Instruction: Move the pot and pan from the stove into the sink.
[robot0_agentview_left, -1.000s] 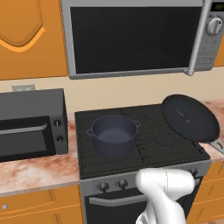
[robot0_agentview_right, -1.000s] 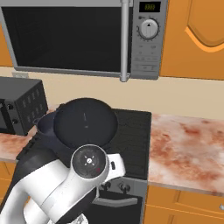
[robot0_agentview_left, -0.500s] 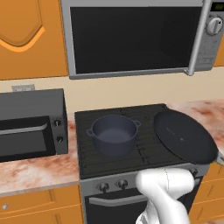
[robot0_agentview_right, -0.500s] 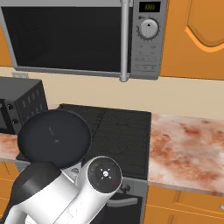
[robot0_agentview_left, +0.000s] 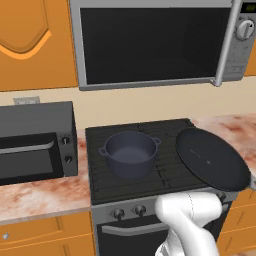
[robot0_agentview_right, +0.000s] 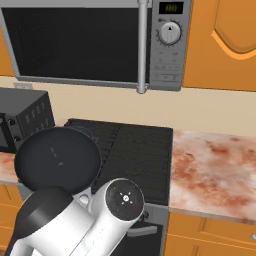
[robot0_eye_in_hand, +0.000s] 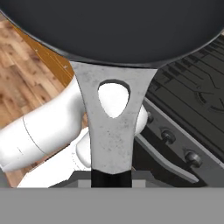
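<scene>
The black pan (robot0_agentview_left: 212, 159) hangs tilted above the right front of the stove (robot0_agentview_left: 167, 176), clear of the grates. In the right base view the pan (robot0_agentview_right: 57, 159) hovers over the stove's left half, just beyond my arm. My gripper (robot0_eye_in_hand: 111, 178) is shut on the pan's grey handle (robot0_eye_in_hand: 113, 131), whose end with a hole runs up to the dark pan bowl. The dark navy pot (robot0_agentview_left: 129, 154) with two loop handles sits upright on the left burner. The sink is out of view.
A black toaster oven (robot0_agentview_left: 32, 142) stands on the counter left of the stove. A steel microwave (robot0_agentview_left: 150, 42) hangs low above the burners. Marbled counter (robot0_agentview_right: 215, 167) stretches right of the stove. Knobs and the oven door (robot0_eye_in_hand: 175, 148) lie below the pan.
The pan came down from a raised, steeply tilted pose at the back right to a lower, flatter one nearer the stove's front. Little has shifted in the last half second.
</scene>
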